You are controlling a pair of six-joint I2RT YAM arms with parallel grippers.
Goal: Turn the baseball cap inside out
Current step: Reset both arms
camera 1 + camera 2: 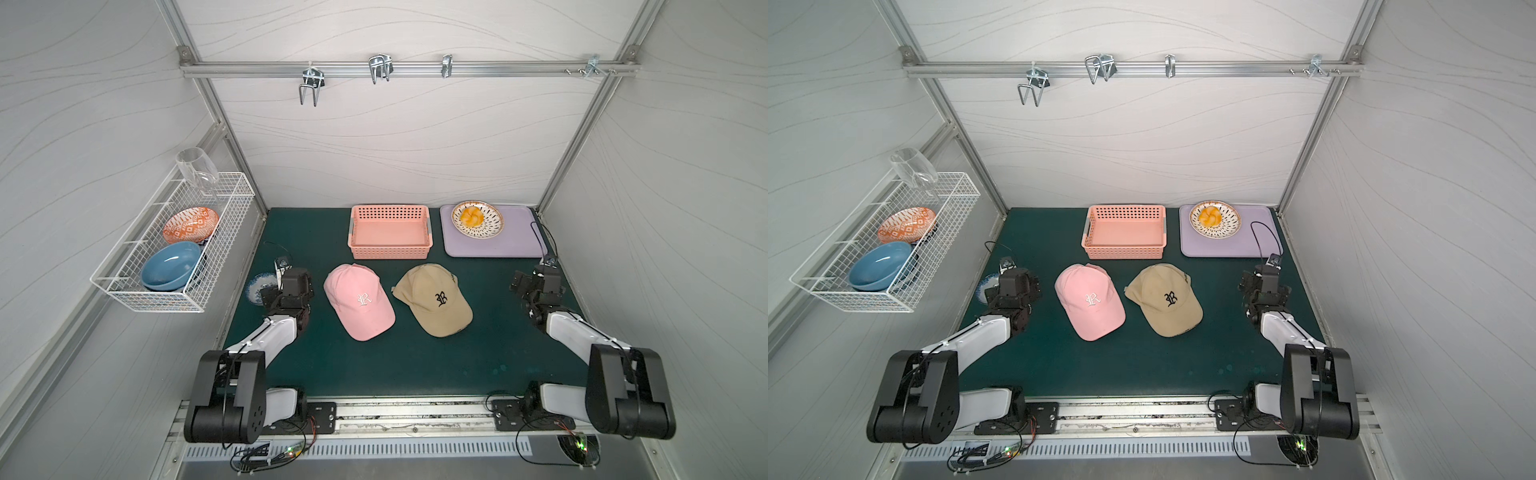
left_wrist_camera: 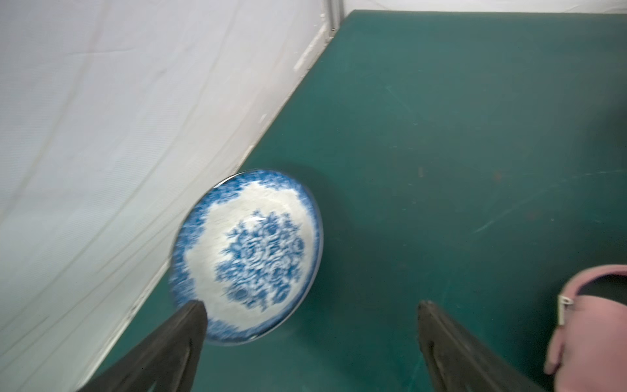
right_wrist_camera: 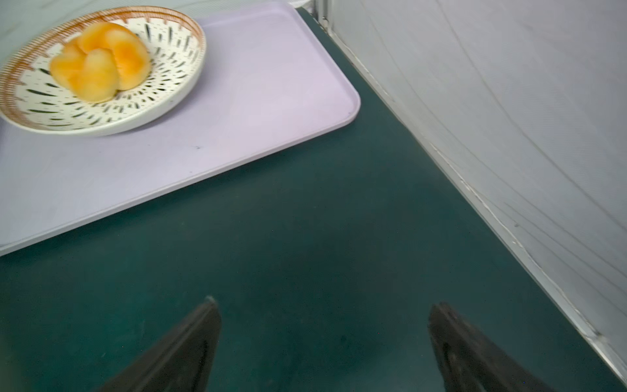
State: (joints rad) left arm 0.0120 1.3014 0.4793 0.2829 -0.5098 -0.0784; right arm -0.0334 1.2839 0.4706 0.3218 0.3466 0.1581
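Left fingers (image 2: 183, 339), right fingers (image 3: 190, 342) spread wide; bun (image 3: 101, 61) in plate (image 3: 176, 57); blue bowl (image 1: 170, 266) in rack (image 1: 232, 195).

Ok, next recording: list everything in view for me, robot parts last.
pink baseball cap: one, pink, white letter, mid-mat, left-arm side
tan baseball cap: one, tan, black letter, beside the pink one
basket: one, salmon, behind the caps
tray: one, lilac, back right corner
plate: one, cream with dark dashes, on the tray
bun: one, yellow-orange, on the plate
floral dish: one, blue-and-white, mat's left edge
wire rack: one, white, left wall
patterned bowl: one, orange-and-white, in the rack
blue bowl: one, in the rack
wine glass: one, clear, rack's far end
hooks: four, metal, back rail
mat: one, dark green
left gripper: one, black, open, by the floral dish
right gripper: one, black, open, near the tray
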